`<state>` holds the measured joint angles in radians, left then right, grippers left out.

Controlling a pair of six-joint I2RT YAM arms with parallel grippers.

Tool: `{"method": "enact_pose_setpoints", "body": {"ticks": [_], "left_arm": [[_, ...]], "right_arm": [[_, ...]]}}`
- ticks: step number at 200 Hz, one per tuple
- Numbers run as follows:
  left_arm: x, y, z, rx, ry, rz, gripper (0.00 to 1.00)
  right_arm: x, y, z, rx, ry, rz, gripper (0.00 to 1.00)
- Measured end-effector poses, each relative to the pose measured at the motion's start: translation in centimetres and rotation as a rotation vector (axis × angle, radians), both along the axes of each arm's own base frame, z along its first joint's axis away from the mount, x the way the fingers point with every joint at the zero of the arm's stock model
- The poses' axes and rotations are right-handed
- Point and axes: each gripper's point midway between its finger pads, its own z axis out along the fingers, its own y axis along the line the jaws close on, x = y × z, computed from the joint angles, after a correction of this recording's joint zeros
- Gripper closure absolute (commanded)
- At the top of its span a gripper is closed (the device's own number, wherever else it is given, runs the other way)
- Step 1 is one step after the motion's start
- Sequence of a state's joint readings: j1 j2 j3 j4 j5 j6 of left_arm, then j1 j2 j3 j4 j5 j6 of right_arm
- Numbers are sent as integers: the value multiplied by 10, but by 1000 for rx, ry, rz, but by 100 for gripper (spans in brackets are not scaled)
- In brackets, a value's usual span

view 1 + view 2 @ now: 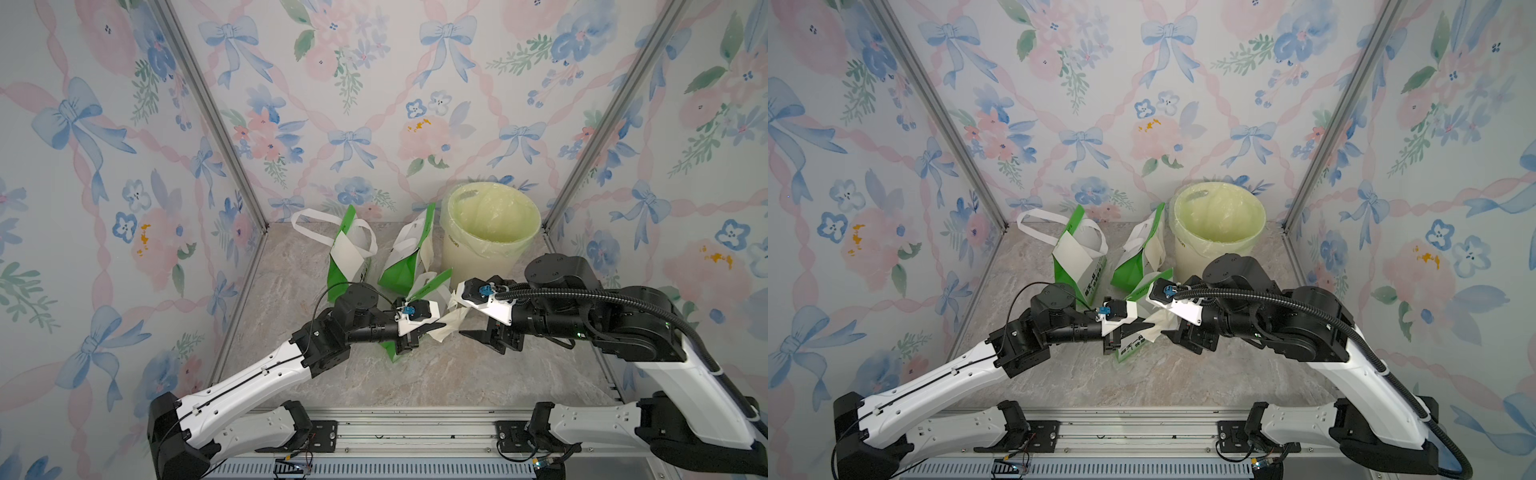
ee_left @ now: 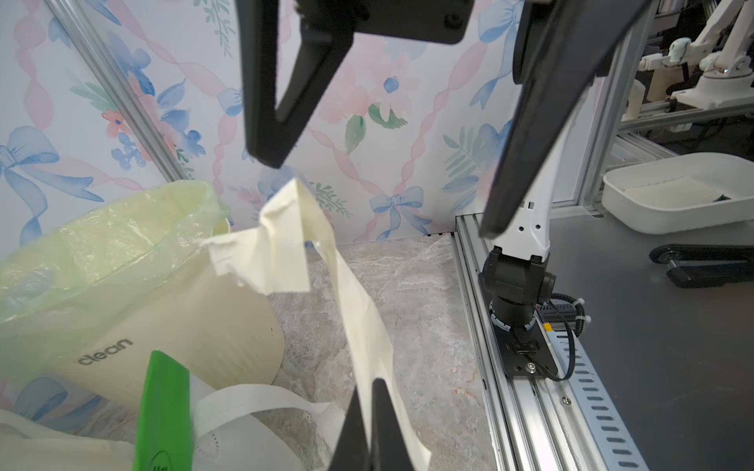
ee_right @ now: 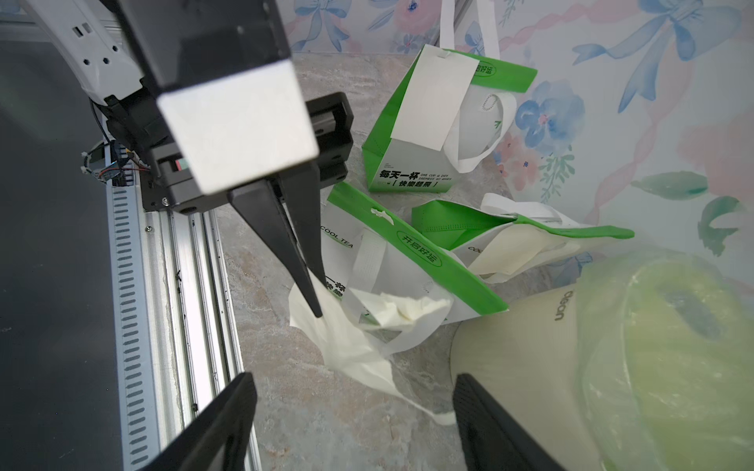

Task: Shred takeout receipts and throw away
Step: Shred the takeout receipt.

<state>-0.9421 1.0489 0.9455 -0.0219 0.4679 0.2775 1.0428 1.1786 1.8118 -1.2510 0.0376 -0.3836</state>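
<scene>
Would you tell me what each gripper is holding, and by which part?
The left gripper pinches a torn takeout receipt near one end of its strip; the right gripper is open, holding nothing.

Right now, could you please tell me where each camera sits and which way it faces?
Top views: high behind the robot, looking down at both arms, bin and bags.
Left wrist: on its arm, looking past the left gripper, shut on a receipt, to the open right gripper.
Right wrist: faces the left gripper and bags; its own fingertips show.
Shared: receipt, bin.
</scene>
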Motion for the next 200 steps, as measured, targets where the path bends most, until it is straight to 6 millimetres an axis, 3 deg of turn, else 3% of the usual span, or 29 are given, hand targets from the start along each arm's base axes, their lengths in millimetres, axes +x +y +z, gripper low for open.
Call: {"method": "enact_pose_setpoints", "body": {"ticks": [41,78,156,177,193,200], "left_arm": [[-5,-2,-3,20,-63,-22,100],[-5,-2,-3,25,-91,-24,100],[-7,1,-2,31,-103,-26,100],[-7,1,-2,32,-102,-26,100],[-7,1,-3,34,-101,-26,100],[-6,2,-3,35,-102,-21,100]], "right_arm": [[-7,14,-14,19,66,56,32],[-12,26,-28,25,170,75,58],[0,27,-29,48,195,32,73],[3,28,-30,50,205,22,84],[4,29,-32,53,221,19,100],[4,30,-33,54,229,20,100]]}}
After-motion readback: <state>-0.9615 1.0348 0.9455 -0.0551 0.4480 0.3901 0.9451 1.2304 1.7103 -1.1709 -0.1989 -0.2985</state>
